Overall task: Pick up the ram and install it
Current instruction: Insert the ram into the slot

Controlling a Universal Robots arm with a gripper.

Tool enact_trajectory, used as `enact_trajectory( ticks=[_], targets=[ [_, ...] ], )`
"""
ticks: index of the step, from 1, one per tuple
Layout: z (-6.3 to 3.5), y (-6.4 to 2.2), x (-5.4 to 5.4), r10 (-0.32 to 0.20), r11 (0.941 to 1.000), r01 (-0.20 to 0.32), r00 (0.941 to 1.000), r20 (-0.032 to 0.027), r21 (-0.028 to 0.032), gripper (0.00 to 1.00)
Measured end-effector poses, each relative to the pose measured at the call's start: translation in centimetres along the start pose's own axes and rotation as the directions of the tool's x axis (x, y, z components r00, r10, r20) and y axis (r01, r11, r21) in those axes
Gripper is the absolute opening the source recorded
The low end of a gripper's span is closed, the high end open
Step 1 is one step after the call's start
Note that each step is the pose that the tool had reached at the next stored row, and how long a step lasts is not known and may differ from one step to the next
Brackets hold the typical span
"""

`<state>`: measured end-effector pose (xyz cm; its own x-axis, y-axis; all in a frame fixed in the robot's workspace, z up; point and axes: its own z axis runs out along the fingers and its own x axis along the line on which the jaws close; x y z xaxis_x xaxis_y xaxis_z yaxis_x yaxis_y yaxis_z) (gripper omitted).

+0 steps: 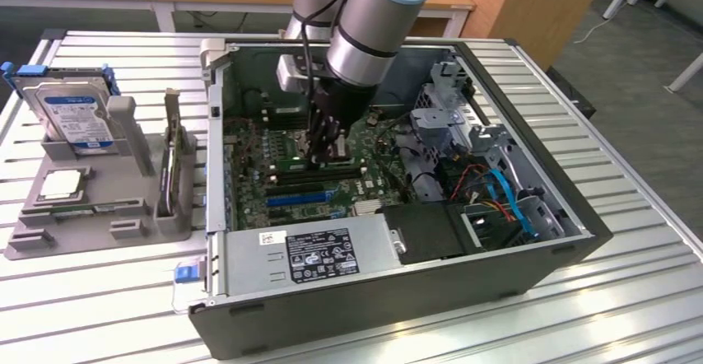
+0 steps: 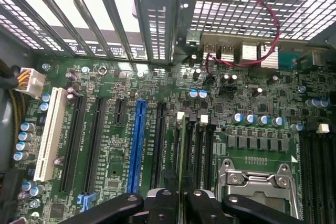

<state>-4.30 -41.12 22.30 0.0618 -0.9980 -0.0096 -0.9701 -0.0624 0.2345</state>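
Note:
In the exterior view my gripper [image 1: 326, 156] reaches down into the open computer case [image 1: 549, 240], just above the motherboard [image 1: 329, 195]. The ram [image 2: 179, 156] is seen edge-on in the wrist view as a thin green strip between my two inner fingers [image 2: 163, 203]. It runs along one of the dark memory slots [image 2: 202, 150] with white end clips, next to the processor socket [image 2: 257, 182]. The gripper is shut on the ram. Whether the stick touches the slot or hovers over it I cannot tell.
A grey holder [image 1: 66, 232] at the exterior view's left carries a silver hard drive [image 1: 72, 117], a taller card with a metal bracket [image 1: 170, 162] and a processor [image 1: 61, 184]. Inside the case are the power supply [image 1: 318, 253], drive cages [image 1: 450, 109] and blue cables [image 1: 505, 195].

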Motion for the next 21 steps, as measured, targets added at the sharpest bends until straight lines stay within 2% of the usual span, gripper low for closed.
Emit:
enact_trajectory(
  ticks=[3,21],
  targets=[
    [0.34,-0.08,0.0,0.001,1.0,-0.001,1.0,0.0001,0.0,0.14],
    [0.57,-0.41,0.02,0.0,1.0,0.0,1.0,0.0003,-0.0001,0.14]
  ],
)
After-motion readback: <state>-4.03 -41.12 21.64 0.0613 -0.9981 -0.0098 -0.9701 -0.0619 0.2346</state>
